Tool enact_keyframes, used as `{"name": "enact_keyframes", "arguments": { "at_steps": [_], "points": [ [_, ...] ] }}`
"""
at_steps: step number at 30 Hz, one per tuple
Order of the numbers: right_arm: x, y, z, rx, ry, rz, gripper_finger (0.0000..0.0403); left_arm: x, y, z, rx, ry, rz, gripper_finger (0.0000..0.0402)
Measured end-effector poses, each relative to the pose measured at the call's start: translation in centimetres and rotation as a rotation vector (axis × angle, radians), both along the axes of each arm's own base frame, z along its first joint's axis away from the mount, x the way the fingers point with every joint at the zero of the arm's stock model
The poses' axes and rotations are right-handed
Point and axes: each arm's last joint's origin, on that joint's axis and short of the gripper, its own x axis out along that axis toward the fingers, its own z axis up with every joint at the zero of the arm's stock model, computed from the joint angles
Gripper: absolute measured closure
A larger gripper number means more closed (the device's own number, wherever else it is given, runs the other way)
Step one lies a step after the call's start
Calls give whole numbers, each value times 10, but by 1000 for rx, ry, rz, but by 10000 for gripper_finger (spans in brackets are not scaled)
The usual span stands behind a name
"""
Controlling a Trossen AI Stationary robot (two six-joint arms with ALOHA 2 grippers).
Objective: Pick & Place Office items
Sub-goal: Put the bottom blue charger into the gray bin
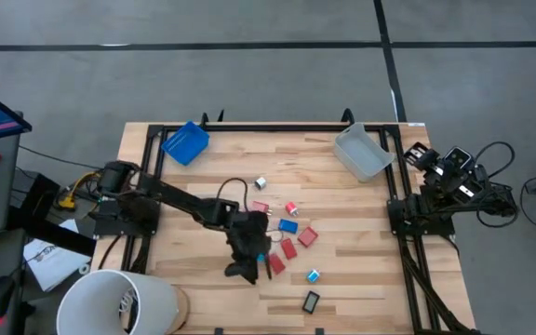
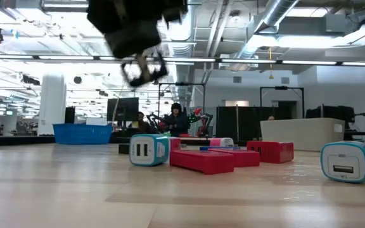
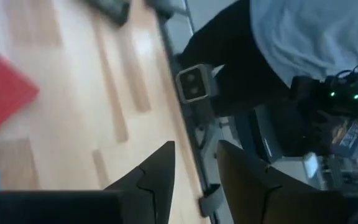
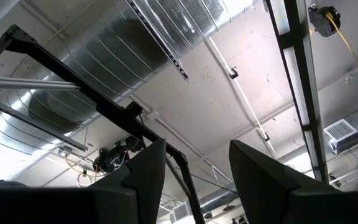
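The office items lie scattered mid-table: red blocks (image 1: 307, 236) (image 2: 201, 159), a blue block (image 1: 288, 225), white-and-cyan bits (image 1: 313, 275) (image 2: 149, 151) and a black rectangle (image 1: 311, 301). My left gripper (image 1: 261, 262) (image 3: 194, 152) hangs above the table beside the red blocks, on their left. Its fingers are a little open with nothing between them. A red block (image 3: 2, 93) shows past them. My right gripper (image 4: 194, 155) waits over its base at the table's right edge, pointing up at the ceiling, open with nothing between its fingers.
A blue tray (image 1: 185, 142) sits at the far left corner and a clear grey bin (image 1: 361, 154) at the far right. A white bucket (image 1: 119, 302) stands off the near left corner. People show in the room behind the table (image 2: 176, 117).
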Motion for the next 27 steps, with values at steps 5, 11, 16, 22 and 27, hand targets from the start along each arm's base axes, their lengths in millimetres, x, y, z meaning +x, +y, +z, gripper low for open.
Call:
{"name": "enact_keyframes", "arguments": {
  "at_steps": [5,11,16,22,27],
  "points": [
    [1,0,0,-16,10,-25,232,-11,-1,27,377,-257,125,281],
    [2,0,-1,-19,24,-29,232,-29,16,19,673,1,459,243],
    [2,0,-1,-22,23,-36,232,-36,22,11,535,264,725,180],
    [2,0,-1,-27,19,-46,232,-31,15,7,280,424,910,104],
    [2,1,-1,-43,14,-40,232,-27,8,-13,248,533,1004,76]
  ]
}}
